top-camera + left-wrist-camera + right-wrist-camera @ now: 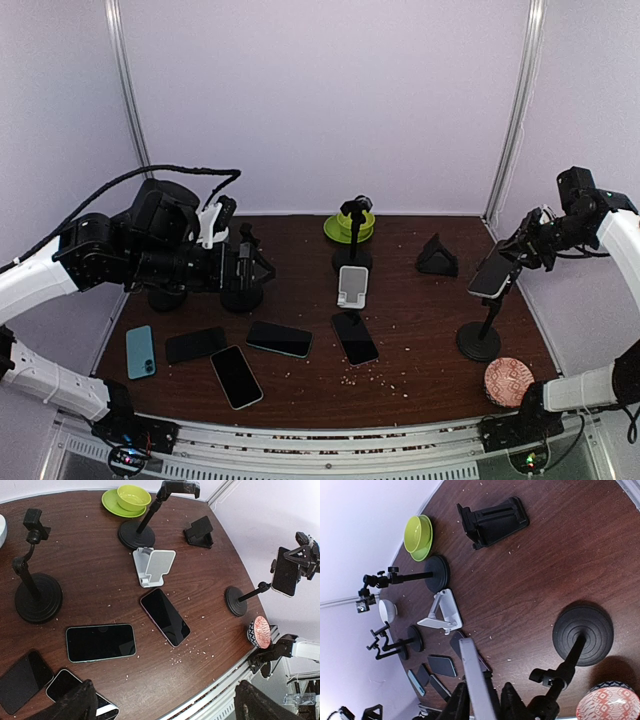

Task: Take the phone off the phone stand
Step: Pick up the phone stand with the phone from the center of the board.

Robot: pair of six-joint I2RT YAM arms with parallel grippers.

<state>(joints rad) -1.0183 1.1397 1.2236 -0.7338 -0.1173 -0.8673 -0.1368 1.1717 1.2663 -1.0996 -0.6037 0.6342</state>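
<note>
The dark-screened slab phone (491, 272) stands long axis upright, leaning slightly, screen facing left, on the black round-based stand (479, 342). The right gripper (485, 698) straddles its edge, though whether it is pinching cannot be told. The left gripper (167, 701) is spread wide.

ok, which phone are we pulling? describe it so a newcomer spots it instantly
Go to the right edge of the table, where a black round-based stand rises beside a red patterned bowl. The phone sits tilted at its top. It is the only phone raised off the table; the other phones lie flat.

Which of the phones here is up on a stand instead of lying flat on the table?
The phone at the far right, held tilted atop the black round-base stand; the rest lie flat on the table.
</note>
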